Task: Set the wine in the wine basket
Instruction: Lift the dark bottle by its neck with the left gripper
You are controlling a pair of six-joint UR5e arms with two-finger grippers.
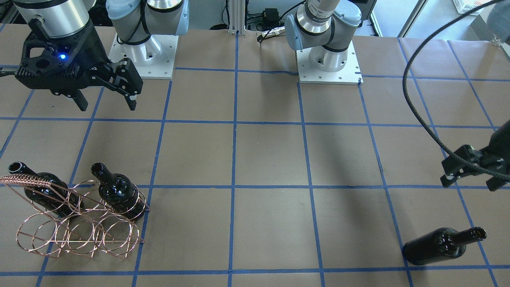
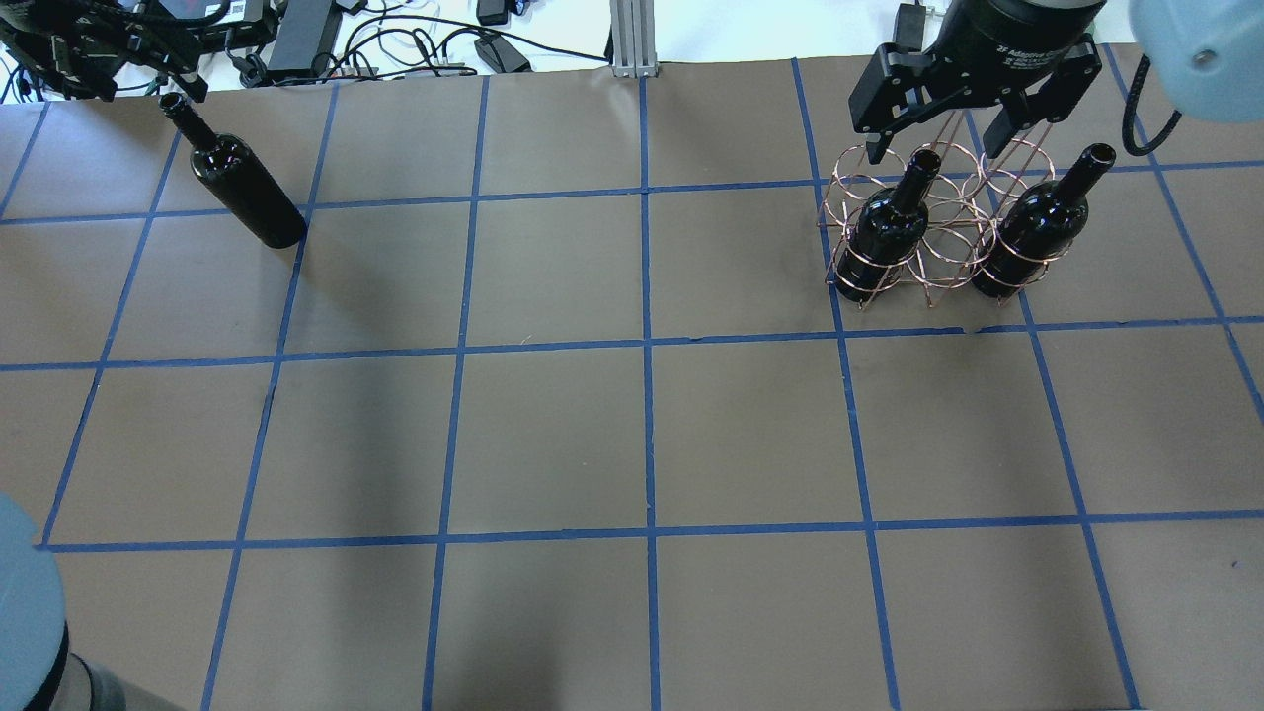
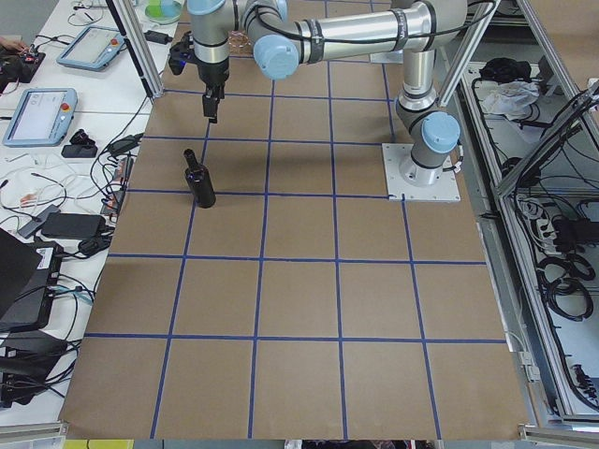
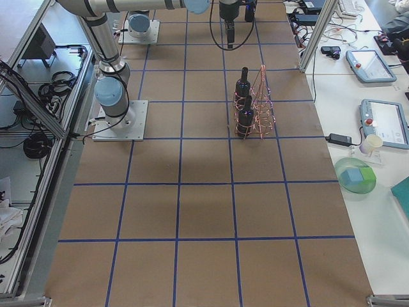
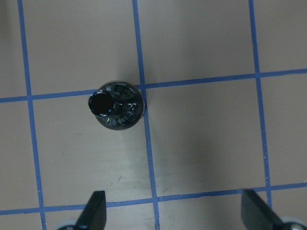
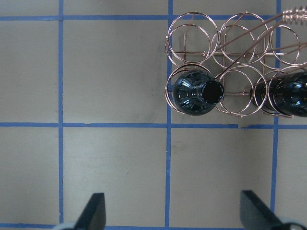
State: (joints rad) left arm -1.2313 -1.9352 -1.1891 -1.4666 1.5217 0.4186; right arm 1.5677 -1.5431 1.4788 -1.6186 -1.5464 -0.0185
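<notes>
Well apart from basket, last bottle stands upright; left jaws wide, empty (right jaws likewise). Glossy neck may slip; clumsy insertion could tip basket.

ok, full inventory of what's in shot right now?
Wine bottles: three, glossy black. Two stand in the end rings of the basket's near row; one stands upright alone at the table's far edge on the robot's left.
Wine basket: one, rose-gold wire, far edge on the robot's right; other rings empty.
Table: one, brown paper with a blue tape grid.
Teach pendants: two, grey, on the side bench.
Bowl: one, green, same bench.
Left hand: one, black, open and empty, above the table near the lone bottle.
Right hand: one, black, open and empty, raised on the robot's side of the basket.
</notes>
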